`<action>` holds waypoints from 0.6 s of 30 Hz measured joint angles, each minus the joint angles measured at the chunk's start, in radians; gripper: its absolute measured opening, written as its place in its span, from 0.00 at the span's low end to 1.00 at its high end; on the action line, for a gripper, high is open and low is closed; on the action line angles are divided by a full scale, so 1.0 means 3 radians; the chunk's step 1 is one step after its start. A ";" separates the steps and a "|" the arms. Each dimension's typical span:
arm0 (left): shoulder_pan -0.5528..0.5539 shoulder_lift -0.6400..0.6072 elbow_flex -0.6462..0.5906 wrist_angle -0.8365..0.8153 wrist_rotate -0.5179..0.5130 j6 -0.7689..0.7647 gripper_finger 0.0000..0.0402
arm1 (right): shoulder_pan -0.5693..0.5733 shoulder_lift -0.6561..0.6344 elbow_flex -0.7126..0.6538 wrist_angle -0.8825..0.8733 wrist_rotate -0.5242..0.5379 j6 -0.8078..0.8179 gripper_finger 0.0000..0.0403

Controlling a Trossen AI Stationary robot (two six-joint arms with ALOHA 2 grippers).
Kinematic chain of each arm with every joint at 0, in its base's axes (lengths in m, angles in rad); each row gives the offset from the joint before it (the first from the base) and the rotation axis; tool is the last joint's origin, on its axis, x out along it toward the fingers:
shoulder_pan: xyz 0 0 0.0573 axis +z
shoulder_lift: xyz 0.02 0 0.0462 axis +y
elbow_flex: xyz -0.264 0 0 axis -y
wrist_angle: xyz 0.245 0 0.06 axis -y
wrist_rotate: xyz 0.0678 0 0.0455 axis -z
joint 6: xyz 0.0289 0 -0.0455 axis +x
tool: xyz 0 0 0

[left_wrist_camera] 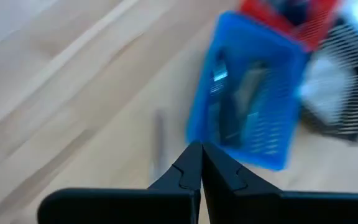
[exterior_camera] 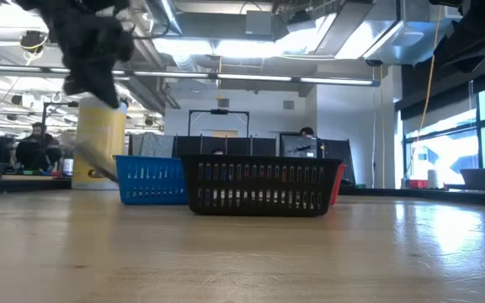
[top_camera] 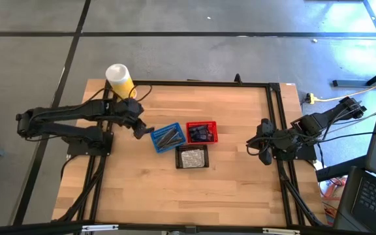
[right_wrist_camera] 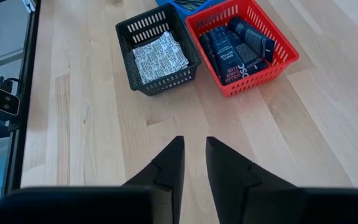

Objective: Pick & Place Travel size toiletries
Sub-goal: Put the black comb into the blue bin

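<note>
- The slim grey tubes (top_camera: 170,136) lie in the small blue mesh basket (top_camera: 155,139), their long axes running along the basket's length, slanted across the wooden table (top_camera: 227,189) in the high view.
- The dark navy tubes (right_wrist_camera: 238,51) fill the small red mesh basket (right_wrist_camera: 289,57); the right wrist view shows them side by side, long axes roughly parallel to the basket's longer walls, with one laid crosswise on top at the far end.
- The clear crinkly packets (right_wrist_camera: 159,56) lie flat in the small black mesh basket (right_wrist_camera: 123,35), which stands just beside the red one.
- The left gripper (top_camera: 139,130) hangs just beside the blue basket's outer end, its fingers pressed together with nothing between them; its wrist view shows the tips meeting.
- That blurred view also shows a thin grey streak on the wood beside the blue basket; what it is cannot be told.
- The right gripper (right_wrist_camera: 193,155) waits near the table's right edge, well apart from the baskets, its fingers parted by a narrow gap and holding nothing.
- The low view shows the baskets' side walls, and the tall white-and-yellow cylindrical canister (exterior_camera: 99,143) upright behind the blue basket.
</note>
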State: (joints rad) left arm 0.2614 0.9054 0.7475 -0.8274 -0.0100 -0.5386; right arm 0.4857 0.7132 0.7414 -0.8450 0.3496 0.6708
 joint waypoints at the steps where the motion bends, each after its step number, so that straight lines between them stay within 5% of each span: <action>1: -0.0042 0.0001 0.0000 0.0121 0.0042 0.0009 0.00 | 0.0000 0.0000 0.0000 0.0001 0.0000 0.0000 0.17; 6: -0.0311 0.0023 0.0001 0.0567 0.0156 0.0059 0.00 | 0.0000 0.0000 0.0000 -0.0001 0.0000 -0.0001 0.15; 11: -0.0467 0.0022 0.0001 0.0228 -0.0131 0.0118 0.00 | 0.0000 0.0000 0.0000 0.0000 0.0001 0.0000 0.14; 18: -0.0506 0.0023 -0.0014 -0.0136 -0.0041 0.0204 0.06 | -0.0001 0.0000 0.0000 0.0001 0.0000 -0.0001 0.13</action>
State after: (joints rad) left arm 0.1096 0.9123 0.7433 -0.8683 -0.0222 -0.4774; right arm 0.4855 0.7131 0.7414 -0.8448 0.3496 0.6705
